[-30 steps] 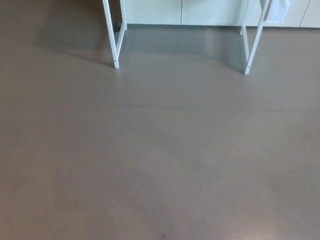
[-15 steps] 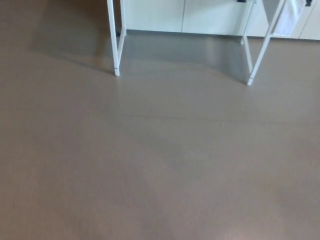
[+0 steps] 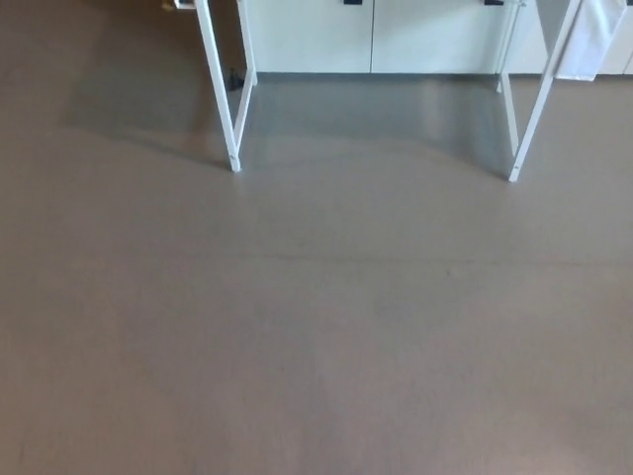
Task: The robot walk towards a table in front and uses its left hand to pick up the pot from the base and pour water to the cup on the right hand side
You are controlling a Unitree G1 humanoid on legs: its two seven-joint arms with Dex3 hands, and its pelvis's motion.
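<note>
I see neither of my hands, so nothing can be placed relative to them. The pot and cup are out of frame. Ahead on the grey floor point(image 3: 316, 336) stand two white table legs point(image 3: 220, 89), upright, before pale cabinets point(image 3: 376, 35). A white cloth point(image 3: 591, 40) hangs at right.

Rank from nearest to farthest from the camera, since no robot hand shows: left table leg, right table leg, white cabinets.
1. Left table leg and right table leg, feet almost level: too close to call.
2. White cabinets, behind both, at top.
</note>
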